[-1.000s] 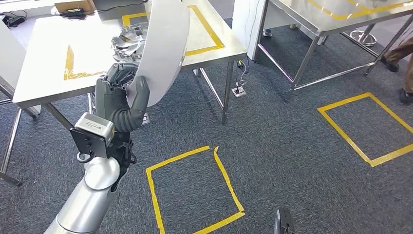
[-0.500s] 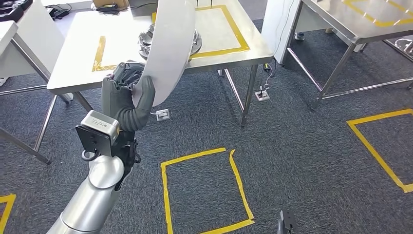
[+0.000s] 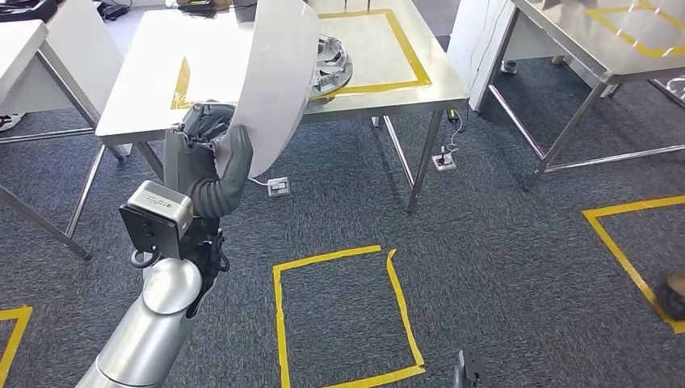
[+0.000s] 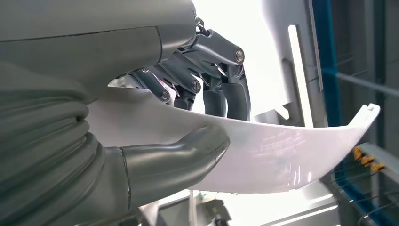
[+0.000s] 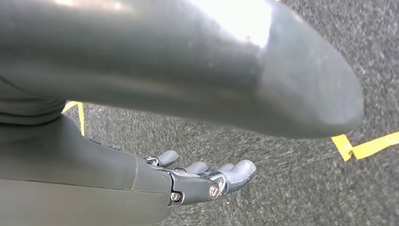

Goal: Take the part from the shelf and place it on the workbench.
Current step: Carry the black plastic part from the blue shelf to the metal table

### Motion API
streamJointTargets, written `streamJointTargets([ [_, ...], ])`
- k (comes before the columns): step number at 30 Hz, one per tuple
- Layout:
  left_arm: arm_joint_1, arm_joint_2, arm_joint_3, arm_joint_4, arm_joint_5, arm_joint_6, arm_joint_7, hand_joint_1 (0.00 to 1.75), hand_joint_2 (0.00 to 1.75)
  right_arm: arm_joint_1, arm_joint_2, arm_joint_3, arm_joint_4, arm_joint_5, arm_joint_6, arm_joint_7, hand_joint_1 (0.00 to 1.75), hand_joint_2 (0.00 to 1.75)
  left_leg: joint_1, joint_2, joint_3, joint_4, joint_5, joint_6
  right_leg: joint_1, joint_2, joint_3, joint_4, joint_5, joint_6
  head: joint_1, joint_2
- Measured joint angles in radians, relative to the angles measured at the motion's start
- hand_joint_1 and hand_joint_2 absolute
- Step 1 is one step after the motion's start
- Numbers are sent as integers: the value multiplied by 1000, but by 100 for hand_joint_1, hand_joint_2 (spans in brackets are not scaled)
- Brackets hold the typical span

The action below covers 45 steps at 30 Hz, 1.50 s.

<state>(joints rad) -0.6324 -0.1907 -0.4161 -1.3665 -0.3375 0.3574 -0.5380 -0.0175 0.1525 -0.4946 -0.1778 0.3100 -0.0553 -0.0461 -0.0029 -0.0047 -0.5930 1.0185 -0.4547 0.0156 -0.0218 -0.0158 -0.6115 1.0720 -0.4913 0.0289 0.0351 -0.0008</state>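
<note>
the view has swung toward the workbench — left hand still grips the white curved part; right hand hangs open, empty.

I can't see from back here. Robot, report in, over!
Left hand grips white curved part. Right hand open, empty, over carpet. Workbench ahead; a metal part already sits on it.
</note>
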Motion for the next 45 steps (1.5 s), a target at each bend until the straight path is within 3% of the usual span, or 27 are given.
streamJointTargets([
  [3,2,-2,0,-1,0,0,2,175,175,1,0,0,0,1,1,-1,0,0,3,-1,5,-2,-2,10,-1,7,-94,174,-74,10,6,0],
  [4,5,-2,-1,-1,0,0,3,175,175,2,0,0,0,3,1,-1,0,0,3,-3,5,-1,-5,11,-1,8,-122,219,-83,13,6,0],
  [5,6,-2,-1,-1,0,0,4,175,175,3,0,0,0,4,1,-1,0,0,3,-5,6,1,-8,10,-2,8,-134,228,-73,14,6,0],
  [6,7,-2,-1,-1,0,0,5,175,175,3,0,0,0,6,1,-2,0,0,4,-8,8,4,-12,8,-4,8,-126,200,-45,15,7,0],
  [7,7,-2,-1,-1,-1,0,6,175,175,3,0,0,0,8,1,-3,0,0,6,-10,11,8,-18,4,-5,8,-99,139,-6,16,7,0],
  [9,7,-2,-1,-3,-3,1,9,175,175,2,1,0,0,11,1,-4,0,0,5,-15,14,17,-33,-8,-6,10,-41,19,38,12,8,0],
  [11,7,-2,-1,-4,-7,1,11,175,175,2,1,0,0,14,1,-4,0,0,2,-18,14,19,-47,-20,-3,12,-19,-23,33,0,8,0],
  [15,5,-1,-1,-13,-10,2,12,175,175,2,2,0,0,19,1,-4,0,0,4,-11,17,46,-69,-41,-4,12,8,-30,15,-32,4,0],
  [17,5,0,-1,-16,-10,3,12,175,175,3,2,0,0,20,1,-3,0,0,6,-4,-42,154,-101,-50,-5,12,30,-32,-1,-43,-2,0],
  [19,10,4,-1,-14,-10,3,13,175,175,5,2,0,0,21,2,-3,0,0,7,-3,-133,276,-122,-53,-4,12,53,-32,-22,-46,-2,0],
  [20,13,6,-1,-13,-10,3,14,175,175,6,2,0,0,22,2,-3,0,0,7,-2,-164,299,-107,-52,-4,13,67,-32,-34,-46,-2,0],
  [21,15,7,-1,-12,-10,3,14,175,175,8,2,0,0,22,2,-2,0,0,6,-2,-177,283,-71,-49,-4,14,83,-32,-47,-45,-3,0],
  [23,16,8,-1,-12,-10,3,14,175,175,11,3,0,0,22,2,-2,0,0,3,-1,-155,161,39,-36,-4,14,116,-34,-74,-40,-3,0],
  [24,16,10,-1,-12,-10,3,14,175,175,11,5,0,0,22,2,-2,0,0,-2,0,-135,103,75,-28,-2,15,129,-36,-86,-35,-3,0],
  [25,16,11,-1,-12,-10,3,14,175,175,11,6,0,0,22,2,-2,0,0,-7,1,-117,58,90,-19,-3,16,138,-41,-96,-29,-4,0],
  [28,16,10,-1,-16,-11,5,15,175,175,8,8,-1,0,22,2,-2,0,0,-14,-1,-82,11,62,0,-4,15,152,-39,-84,-8,-7,0],
  [30,15,7,-1,-19,-14,6,14,175,175,6,8,-1,0,22,2,-3,0,0,-7,-3,-45,-11,47,11,-4,15,123,28,-47,1,-6,0],
  [32,15,6,-1,-17,-15,6,13,175,175,3,8,-1,0,21,2,-3,0,0,-3,-4,-3,-31,29,18,-5,16,45,136,-41,4,-2,0],
  [34,17,6,-2,-15,-16,6,14,175,175,5,8,-1,0,20,1,-3,0,0,-2,-8,32,-38,5,20,-5,16,-42,206,-100,9,1,0],
  [36,18,6,-2,-13,-18,6,14,175,175,10,8,-1,0,19,1,-2,0,0,-1,-13,70,-39,-26,17,-5,16,-93,191,-160,14,2,0],
  [37,18,6,-2,-12,-18,6,14,175,175,13,8,-1,0,19,1,-2,0,0,0,-15,92,-38,-44,14,-6,15,-103,153,-153,17,3,0],
  [38,18,6,-2,-11,-19,6,15,175,175,15,8,-1,0,18,1,-2,0,0,1,-16,110,-38,-62,10,-6,15,-106,100,-105,18,4,0],
  [40,18,5,-3,-7,-21,6,15,175,175,18,8,-1,1,17,1,-2,0,0,-2,-18,142,-30,-101,1,-5,7,-104,-11,45,17,5,0],
  [41,18,3,-3,-7,-23,6,16,175,175,19,8,-1,1,16,1,-2,0,0,-5,-18,155,-29,-121,-5,-4,4,-100,-39,100,11,4,0],
  [42,17,2,-4,-7,-25,6,17,175,175,18,9,-1,1,15,1,-3,0,0,-7,-19,169,-22,-133,-12,-3,2,-94,-50,122,3,3,0],
  [44,12,-2,-5,-11,-29,6,19,175,175,14,9,-1,1,13,1,-4,0,0,-6,-17,167,21,-124,-24,-4,4,-74,-41,109,-17,1,0],
  [45,8,-3,-5,-13,-30,7,18,175,175,12,9,-1,1,13,1,-5,0,0,-5,-14,143,75,-102,-30,-5,6,-63,-40,99,-27,0,0],
])
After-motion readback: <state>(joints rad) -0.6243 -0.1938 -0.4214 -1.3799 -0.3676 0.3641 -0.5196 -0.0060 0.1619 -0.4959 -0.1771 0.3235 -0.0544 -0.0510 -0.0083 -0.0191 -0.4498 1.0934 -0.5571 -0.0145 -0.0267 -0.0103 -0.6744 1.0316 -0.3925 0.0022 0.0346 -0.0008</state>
